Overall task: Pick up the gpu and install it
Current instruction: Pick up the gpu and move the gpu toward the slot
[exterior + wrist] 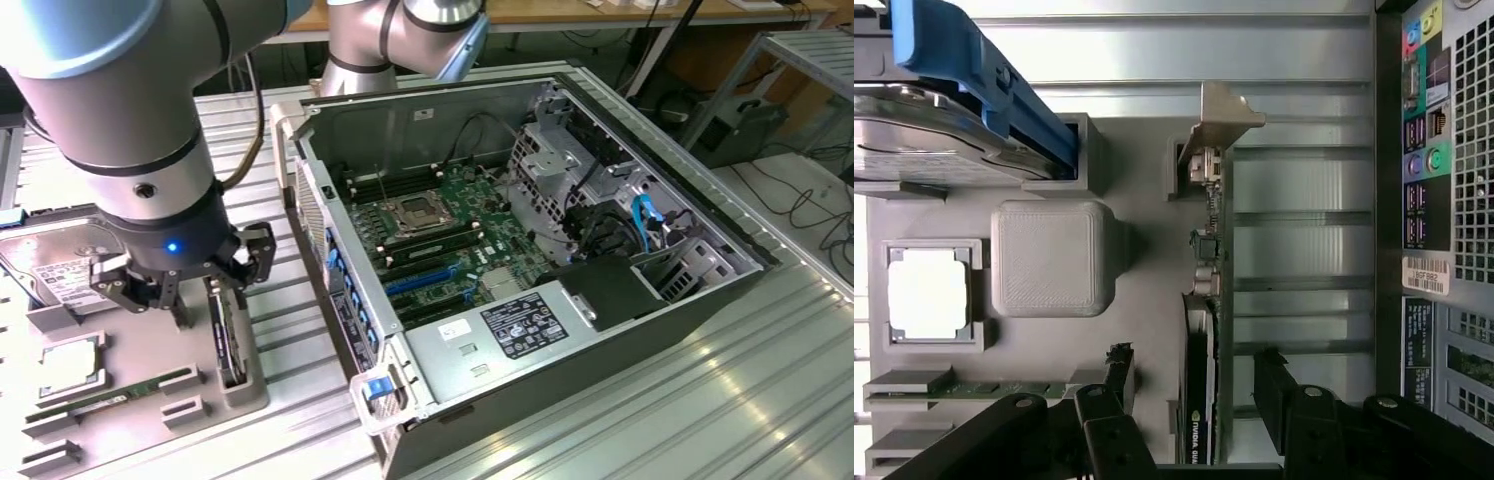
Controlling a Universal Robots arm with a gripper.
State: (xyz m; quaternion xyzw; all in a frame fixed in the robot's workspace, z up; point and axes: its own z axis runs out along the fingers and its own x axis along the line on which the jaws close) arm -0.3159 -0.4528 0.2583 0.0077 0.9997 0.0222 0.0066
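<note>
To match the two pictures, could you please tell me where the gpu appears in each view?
Exterior view: the gpu stands on edge in the grey holder, on the exterior view's left of the computer case.
Wrist view: the gpu is seen edge-on, straddled by the open gripper, beside the port panel.
Shared landmark: the green memory stick on the same tray.

Exterior view: the tray (247,395) sits at nine o'clock of the computer case (400,120). On it, the gpu (230,340) stands on edge at three o'clock, the hard drive (54,265) at eleven, the memory stick (114,393) at six. The gripper (200,297) hangs over the gpu, fingers spread to either side.
</note>
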